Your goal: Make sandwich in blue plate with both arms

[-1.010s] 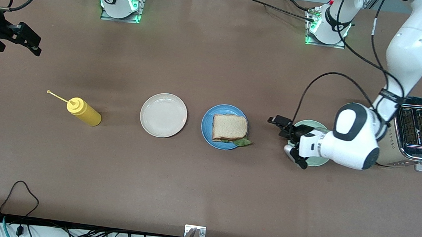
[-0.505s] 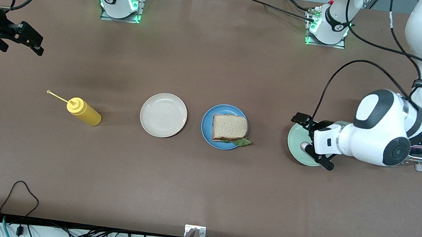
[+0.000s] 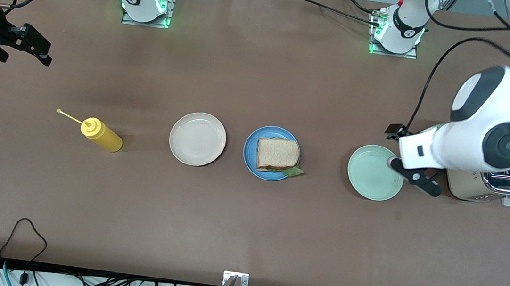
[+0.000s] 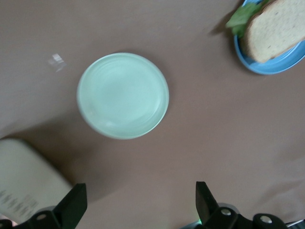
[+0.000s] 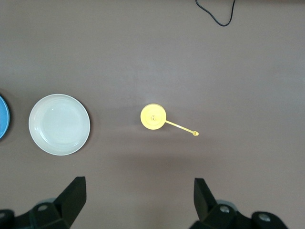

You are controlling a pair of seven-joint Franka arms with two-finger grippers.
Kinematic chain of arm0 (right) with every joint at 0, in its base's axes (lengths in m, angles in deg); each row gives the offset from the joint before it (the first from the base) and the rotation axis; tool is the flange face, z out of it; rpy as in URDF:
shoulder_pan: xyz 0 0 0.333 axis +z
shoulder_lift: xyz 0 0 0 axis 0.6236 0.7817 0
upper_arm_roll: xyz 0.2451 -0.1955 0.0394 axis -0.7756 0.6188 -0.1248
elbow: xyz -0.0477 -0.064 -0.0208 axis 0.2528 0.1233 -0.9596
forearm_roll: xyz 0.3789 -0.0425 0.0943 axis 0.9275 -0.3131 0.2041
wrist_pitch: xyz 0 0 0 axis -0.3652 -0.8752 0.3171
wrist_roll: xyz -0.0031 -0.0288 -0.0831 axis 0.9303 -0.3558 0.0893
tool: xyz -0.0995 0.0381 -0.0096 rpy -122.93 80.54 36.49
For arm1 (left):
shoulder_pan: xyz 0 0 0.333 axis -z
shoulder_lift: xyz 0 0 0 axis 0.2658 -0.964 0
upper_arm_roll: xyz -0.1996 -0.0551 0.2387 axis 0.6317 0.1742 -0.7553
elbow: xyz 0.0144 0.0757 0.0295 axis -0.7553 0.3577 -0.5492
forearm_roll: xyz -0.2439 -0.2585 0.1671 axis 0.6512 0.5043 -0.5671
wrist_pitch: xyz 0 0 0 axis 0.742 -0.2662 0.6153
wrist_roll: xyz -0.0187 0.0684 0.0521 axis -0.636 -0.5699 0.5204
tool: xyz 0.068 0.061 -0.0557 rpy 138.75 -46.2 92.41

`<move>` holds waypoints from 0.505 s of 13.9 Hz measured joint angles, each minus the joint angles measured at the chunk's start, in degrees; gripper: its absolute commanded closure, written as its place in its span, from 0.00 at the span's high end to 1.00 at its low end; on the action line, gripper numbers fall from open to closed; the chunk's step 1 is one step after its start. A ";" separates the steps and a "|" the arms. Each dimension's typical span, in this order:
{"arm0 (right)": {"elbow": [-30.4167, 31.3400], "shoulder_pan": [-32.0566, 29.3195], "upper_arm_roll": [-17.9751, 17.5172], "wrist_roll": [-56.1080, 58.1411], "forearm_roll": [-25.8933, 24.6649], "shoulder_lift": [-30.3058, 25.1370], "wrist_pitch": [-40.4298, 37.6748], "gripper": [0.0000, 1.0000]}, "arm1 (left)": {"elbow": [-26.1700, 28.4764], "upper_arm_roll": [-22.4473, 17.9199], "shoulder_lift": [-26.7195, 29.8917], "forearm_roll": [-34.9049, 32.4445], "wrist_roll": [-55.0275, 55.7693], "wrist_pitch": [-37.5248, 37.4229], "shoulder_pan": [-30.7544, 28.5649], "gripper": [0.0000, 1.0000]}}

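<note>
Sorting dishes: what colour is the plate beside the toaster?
Pale mint green, clearest in the left wrist view.

Left gripper [image 3: 412, 157], jaws wide and empty, has pulled off the mint plate [image 3: 372, 174] toward the left arm's end of the table; now over that plate's edge beside the toaster [image 3: 492, 187]. Plate fully uncovered. Toaster top now mostly hidden under the arm. Right gripper [image 3: 33, 46] held still.

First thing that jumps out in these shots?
The finished sandwich, lettuce poking out, sits on the blue plate mid-table, between a cream plate and a bare mint plate. The bulky left arm's open claw hangs over the mint plate's edge beside the toaster. A yellow squeeze bottle stands toward the right arm's end, where the right claw waits open.
</note>
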 measured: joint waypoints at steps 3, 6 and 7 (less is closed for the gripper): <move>-0.06 -0.01 0.02 1.18 0.00 0.00 0.03 1.00 | -5.43 -0.15 1.84 -1.36 0.38 -7.12 1.02 1.00; -0.52 -0.02 0.07 2.23 0.00 -0.01 0.06 1.00 | -9.52 -2.65 2.83 -1.64 1.82 -10.37 1.41 1.00; -0.65 -0.02 0.07 2.45 0.00 -0.01 0.06 1.00 | -9.57 -5.09 3.54 -1.34 2.95 -10.35 2.08 1.00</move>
